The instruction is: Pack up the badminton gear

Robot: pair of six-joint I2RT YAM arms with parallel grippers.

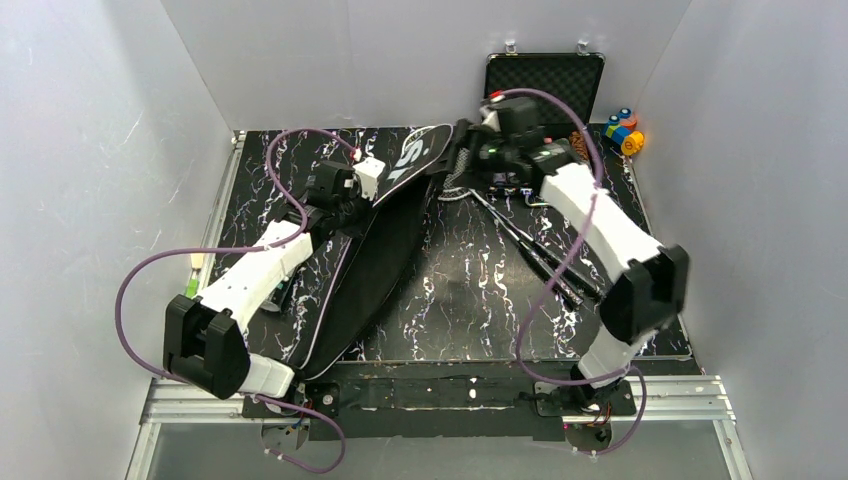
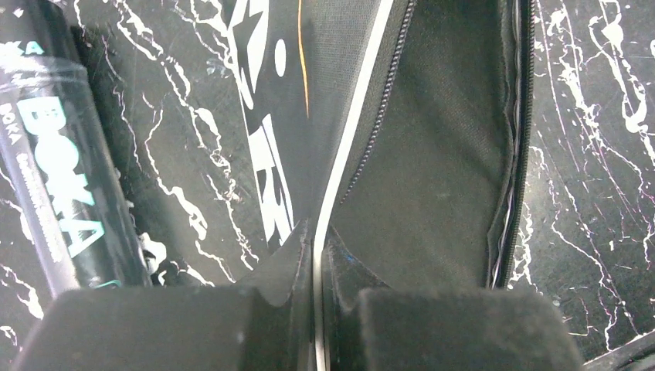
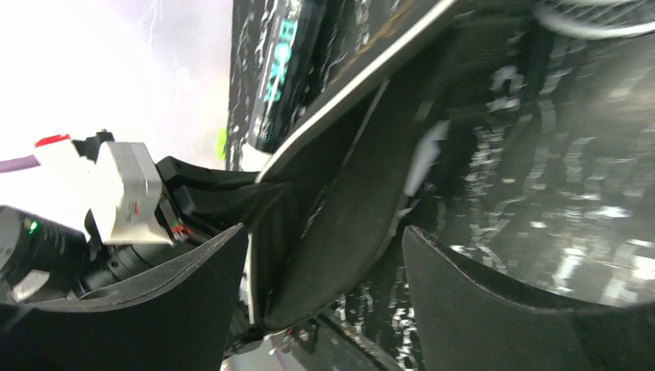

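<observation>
The long black racket bag [image 1: 385, 250] lies diagonally on the table, unzipped, with its white-lettered flap [image 1: 410, 155] lifted. My left gripper [image 1: 352, 200] is shut on the flap's white-piped edge [image 2: 340, 178], and its jaws [image 2: 317, 232] pinch the piping. My right gripper [image 1: 468, 150] hangs open and empty over the bag's head end, its fingers [image 3: 324, 232] on either side of the dark opening [image 3: 340, 209]. Thin rackets [image 1: 535, 245] lie on the table under the right arm. The black "BOKA" tube [image 2: 58, 178] lies left of the bag and also shows in the right wrist view [image 3: 286, 69]. No shuttlecock is clearly visible.
An open black case [image 1: 545, 80] stands at the back right, with small coloured blocks [image 1: 625, 130] beside it. A small green and white item [image 1: 193, 275] lies at the table's left edge. White walls close in the left, back and right sides.
</observation>
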